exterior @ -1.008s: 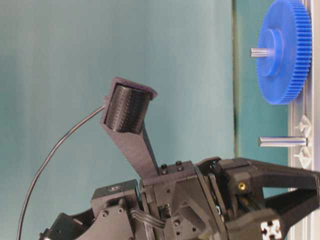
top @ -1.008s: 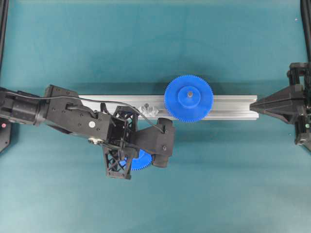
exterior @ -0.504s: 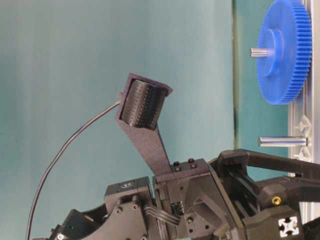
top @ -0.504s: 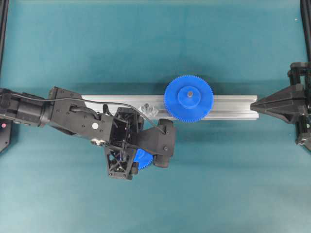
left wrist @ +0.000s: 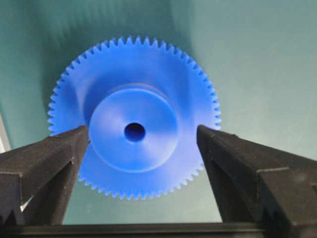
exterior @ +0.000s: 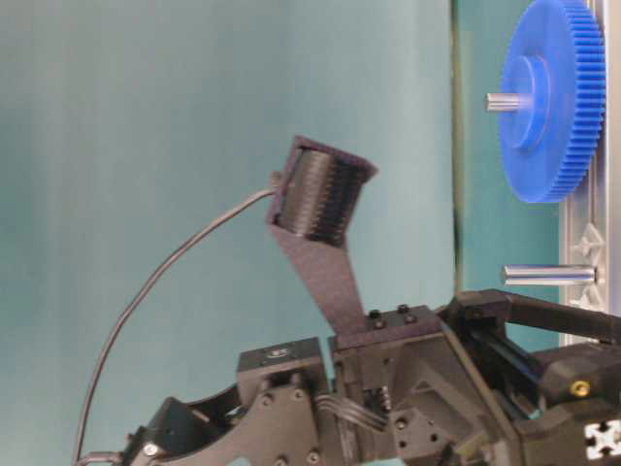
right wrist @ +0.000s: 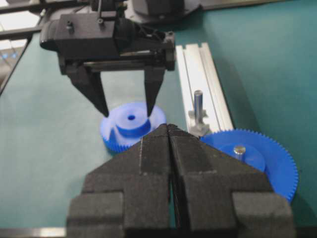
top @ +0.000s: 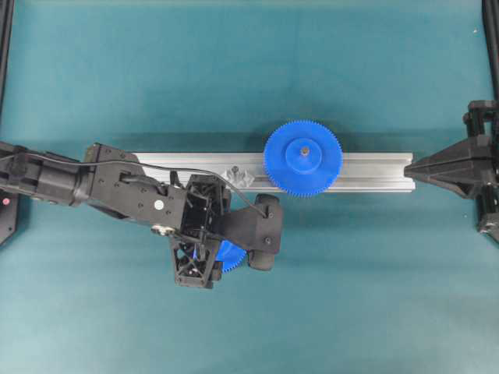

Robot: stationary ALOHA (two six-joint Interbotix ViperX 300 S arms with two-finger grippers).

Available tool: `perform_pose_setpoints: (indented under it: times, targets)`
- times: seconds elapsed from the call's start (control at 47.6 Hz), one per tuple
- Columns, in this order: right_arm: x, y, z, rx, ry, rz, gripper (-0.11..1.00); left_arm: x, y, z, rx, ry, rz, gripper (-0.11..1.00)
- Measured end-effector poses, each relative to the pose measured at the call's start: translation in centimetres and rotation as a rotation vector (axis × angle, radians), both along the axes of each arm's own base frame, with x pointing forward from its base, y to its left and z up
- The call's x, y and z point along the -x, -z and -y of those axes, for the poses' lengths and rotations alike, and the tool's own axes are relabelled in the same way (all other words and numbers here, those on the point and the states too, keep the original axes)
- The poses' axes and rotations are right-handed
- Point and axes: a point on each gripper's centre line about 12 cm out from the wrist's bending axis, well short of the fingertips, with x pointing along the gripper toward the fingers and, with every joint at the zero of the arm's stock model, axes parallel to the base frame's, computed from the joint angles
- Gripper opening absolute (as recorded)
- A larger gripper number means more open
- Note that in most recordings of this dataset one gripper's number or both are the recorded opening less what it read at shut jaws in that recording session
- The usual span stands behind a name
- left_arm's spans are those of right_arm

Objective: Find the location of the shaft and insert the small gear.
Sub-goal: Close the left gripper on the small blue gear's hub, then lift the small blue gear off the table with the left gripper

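The small gear [left wrist: 133,116], blue with a raised hub and dark centre hole, lies flat on the teal mat [top: 351,296]. My left gripper [left wrist: 142,134] hangs right over it, open, one finger on each side of the hub; nothing is held. From the right wrist view the left fingertips [right wrist: 105,112] reach down to the hub of the small gear [right wrist: 116,136]. The shaft [right wrist: 198,105], a silvery pin on a clear base, stands bare on the rail [top: 366,171]. My right gripper [right wrist: 168,128] is shut and empty, at the rail's right end.
The larger blue gear [top: 302,158] sits on its own pin on the rail, just right of the shaft [top: 236,174]. The left arm [top: 117,191] stretches across the rail's left end. Black frame posts [top: 6,47] stand at both side edges.
The left jaws have gone from nearly shut to wide open. The left wrist has moved closer to the mat over the small gear. The right arm has stayed still.
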Motion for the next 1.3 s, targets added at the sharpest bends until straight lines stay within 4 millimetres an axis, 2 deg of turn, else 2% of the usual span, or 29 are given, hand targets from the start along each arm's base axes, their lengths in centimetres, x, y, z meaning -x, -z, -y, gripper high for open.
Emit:
perform_pose_setpoints:
  times: [0.336, 1.029, 1.302]
  targets:
    - [0.0, 0.0, 0.0, 0.000, 0.000, 0.000, -0.02, -0.5, 0.5, -0.9, 0.000, -0.020, 0.009, 0.93]
    - [0.0, 0.1, 0.0, 0.000, 0.000, -0.002, -0.02, -0.4, 0.4, 0.0, -0.001, 0.001, -0.001, 0.93]
    - [0.0, 0.1, 0.0, 0.000, 0.000, -0.002, -0.02, -0.4, 1.0, 0.0, -0.003, 0.001, -0.015, 0.93]
